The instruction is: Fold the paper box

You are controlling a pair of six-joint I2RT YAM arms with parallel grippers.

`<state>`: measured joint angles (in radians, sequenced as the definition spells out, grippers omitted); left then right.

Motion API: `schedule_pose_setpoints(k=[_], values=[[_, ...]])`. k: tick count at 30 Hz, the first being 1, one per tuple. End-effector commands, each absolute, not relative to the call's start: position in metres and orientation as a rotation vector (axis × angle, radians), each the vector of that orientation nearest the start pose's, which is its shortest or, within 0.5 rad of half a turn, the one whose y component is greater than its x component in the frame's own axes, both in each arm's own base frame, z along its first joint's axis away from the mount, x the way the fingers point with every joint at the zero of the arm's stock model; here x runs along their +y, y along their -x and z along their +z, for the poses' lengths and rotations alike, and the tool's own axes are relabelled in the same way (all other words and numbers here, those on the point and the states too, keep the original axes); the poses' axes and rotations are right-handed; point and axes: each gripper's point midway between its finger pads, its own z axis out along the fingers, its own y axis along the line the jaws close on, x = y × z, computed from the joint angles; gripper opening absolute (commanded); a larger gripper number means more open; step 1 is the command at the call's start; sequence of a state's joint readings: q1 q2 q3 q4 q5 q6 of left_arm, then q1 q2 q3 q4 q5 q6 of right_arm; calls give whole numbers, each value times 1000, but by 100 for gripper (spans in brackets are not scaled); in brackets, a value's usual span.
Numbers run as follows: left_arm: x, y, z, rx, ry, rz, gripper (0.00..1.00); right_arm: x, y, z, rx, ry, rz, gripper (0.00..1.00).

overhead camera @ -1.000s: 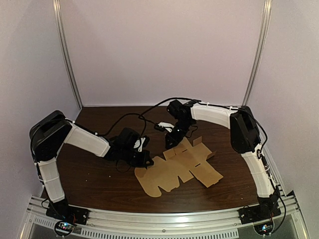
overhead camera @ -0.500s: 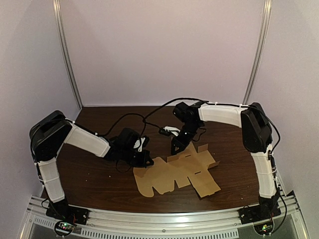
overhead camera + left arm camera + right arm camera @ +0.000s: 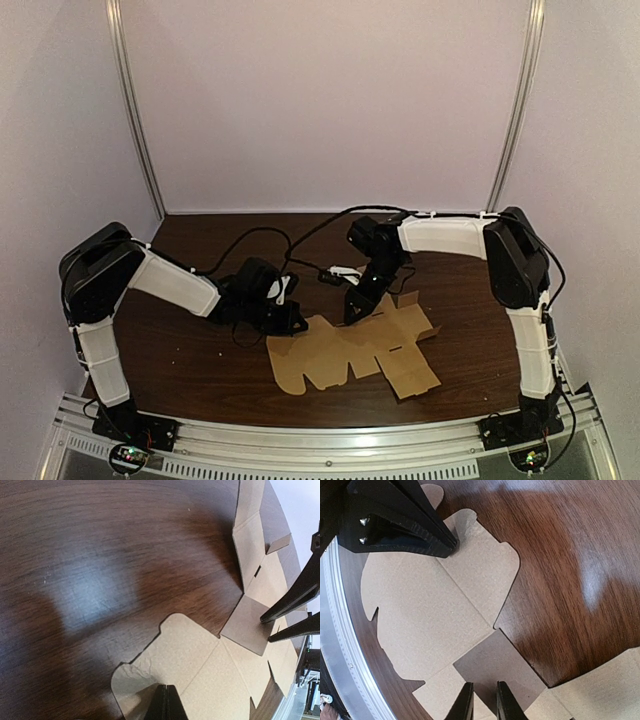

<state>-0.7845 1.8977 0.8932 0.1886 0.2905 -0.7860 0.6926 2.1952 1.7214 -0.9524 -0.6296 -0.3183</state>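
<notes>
Dark wood-grain desk (image 3: 190, 365) fills the floor of a white-walled cell. The paper box (image 3: 355, 350) lies on it as a flat, unfolded cardboard blank, slightly right of centre and toward the near rail (image 3: 320, 440). The left claw (image 3: 298, 325) lies low over the desk at the blank's left end. In the left wrist view its fingers (image 3: 166, 705) are clenched together with no gap showing, their tips set on a round-cornered flap close to its cut edge, where the cardboard is faintly creased. Whether any cardboard is pinched between them I cannot tell. The right claw (image 3: 352, 312) points steeply down at the blank's far edge. Its fingers (image 3: 465, 702) stand slightly parted with a narrow slot between them, the tips at a square flap that looks darker than the rest of the sheet. The right wrist view shows that flap running under the slot, but not whether the tips touch it. The two claws are near each other, with one panel of the blank between them. Black cables (image 3: 250, 240) trail over the desk behind the arms.
</notes>
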Motion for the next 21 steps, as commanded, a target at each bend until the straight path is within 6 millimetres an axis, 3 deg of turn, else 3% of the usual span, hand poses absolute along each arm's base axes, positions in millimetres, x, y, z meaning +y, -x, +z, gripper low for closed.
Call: schedule_pose_setpoints(k=[1, 7, 10, 14, 21], values=[[-327, -268, -25, 2752, -97, -858, 0, 368, -270, 44, 2556, 1535, 985, 16], [-327, -268, -25, 2751, -96, -860, 0, 360, -261, 20, 2636, 1529, 943, 16], [-329, -267, -24, 2750, -102, -870, 0, 358, -258, 8, 2684, 1512, 947, 22], [-338, -267, -15, 2709, -130, -953, 0, 355, -257, -4, 2735, 1486, 926, 23], [-378, -265, 53, 2394, -270, -1283, 0, 350, -258, -21, 2813, 1432, 883, 19]])
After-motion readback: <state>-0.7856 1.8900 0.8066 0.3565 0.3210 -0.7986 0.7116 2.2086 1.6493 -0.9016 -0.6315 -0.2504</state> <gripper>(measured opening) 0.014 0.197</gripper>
